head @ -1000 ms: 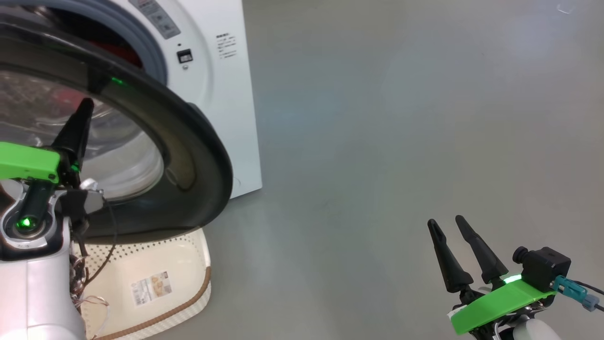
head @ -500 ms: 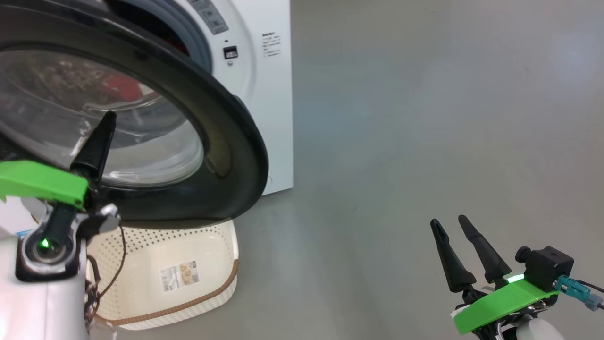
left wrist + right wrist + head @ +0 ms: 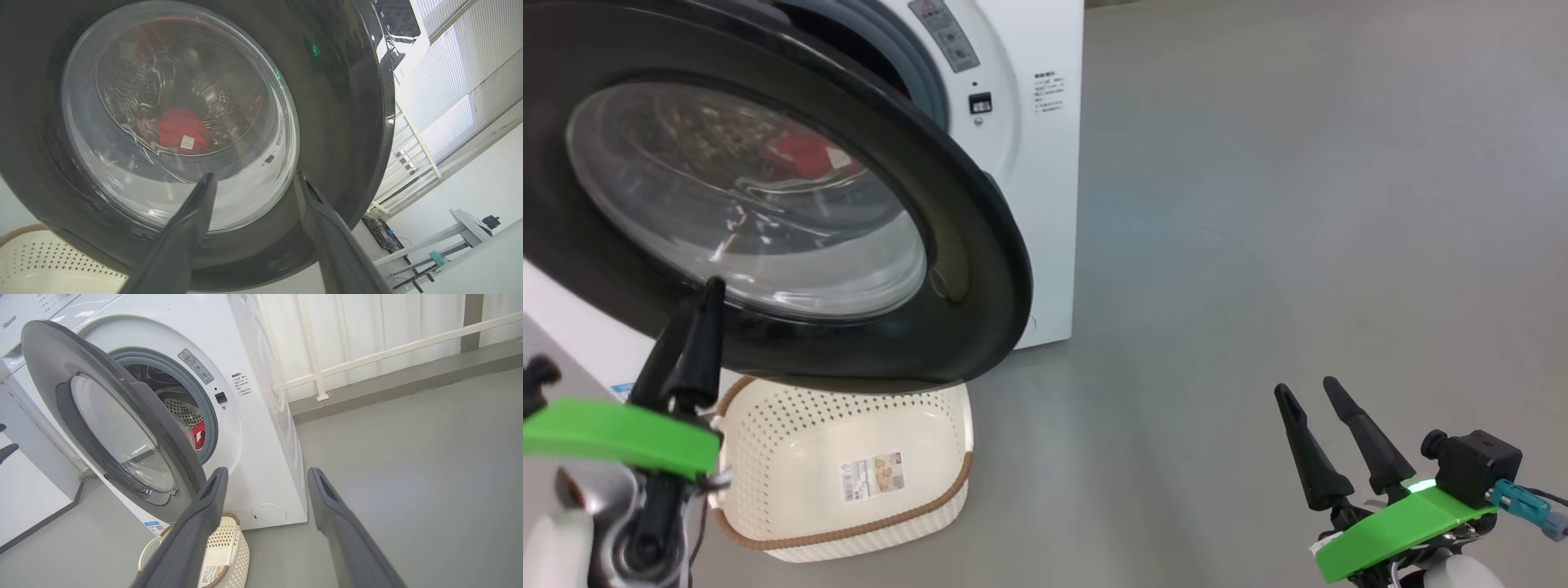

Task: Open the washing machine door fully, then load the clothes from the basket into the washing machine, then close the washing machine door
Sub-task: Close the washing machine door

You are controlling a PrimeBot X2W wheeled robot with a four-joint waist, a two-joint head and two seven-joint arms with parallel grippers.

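**Loading stage, door ajar.** The drum of the washing machine (image 3: 1045, 163) holds the clothes (image 3: 179, 130), a red bundle with no clear long axis, its white label facing outward. They lie straight ahead of the left gripper (image 3: 254, 176), seen through the glass. That gripper's fingers are spread and hold nothing. The basket (image 3: 907, 510) sits just below it, long side across the head view, bare bottom carrying a sticker (image 3: 872, 476). The washing machine door (image 3: 980, 245) stands partly swung out, its bowl toward the drum. The right gripper (image 3: 1307, 388), also spread and holding nothing, is well apart over grey floor (image 3: 1258, 204), with a white railing (image 3: 367, 355) beyond.
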